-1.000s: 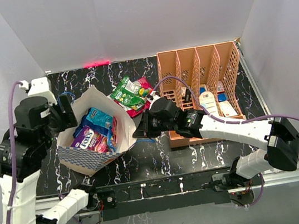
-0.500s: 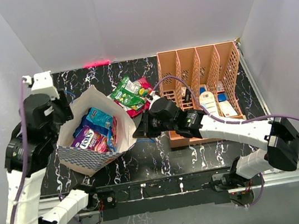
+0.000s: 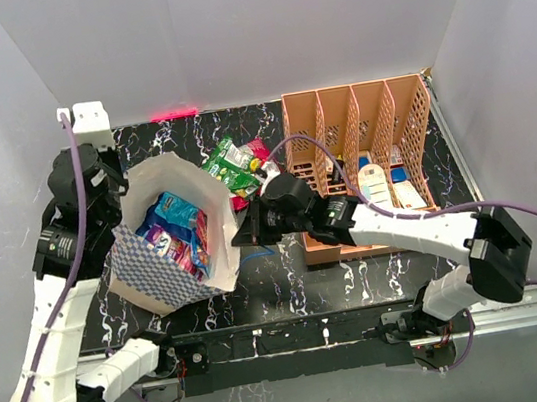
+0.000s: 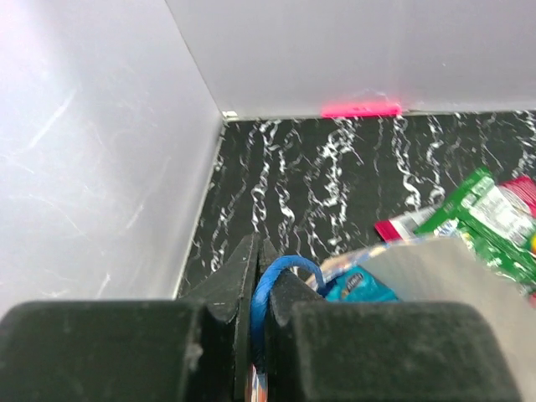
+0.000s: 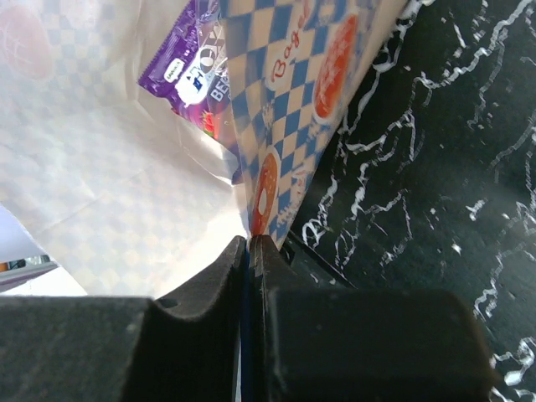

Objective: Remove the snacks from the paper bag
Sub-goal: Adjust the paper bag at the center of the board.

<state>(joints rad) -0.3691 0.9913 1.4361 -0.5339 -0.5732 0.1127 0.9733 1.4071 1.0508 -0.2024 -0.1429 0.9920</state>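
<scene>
While held from two sides, paper bag point(image 3: 158, 276): upright on black marbled table point(image 3: 291, 281), left of centre, mouth wide open
Left gripper point(image 4: 258, 249): fingers pressed together on blue cord handle point(image 4: 285, 270) at far left rim of bag
Right gripper point(image 5: 248, 243): fingers closed tight on right rim of bag, paper pinched between them
Snacks in bag point(image 3: 174, 233): blue, purple and pink packets, leaning together inside
Snacks outside point(image 3: 231, 166): green packet over red one, on table just behind bag, near peach organizer point(image 3: 356, 112)
</scene>
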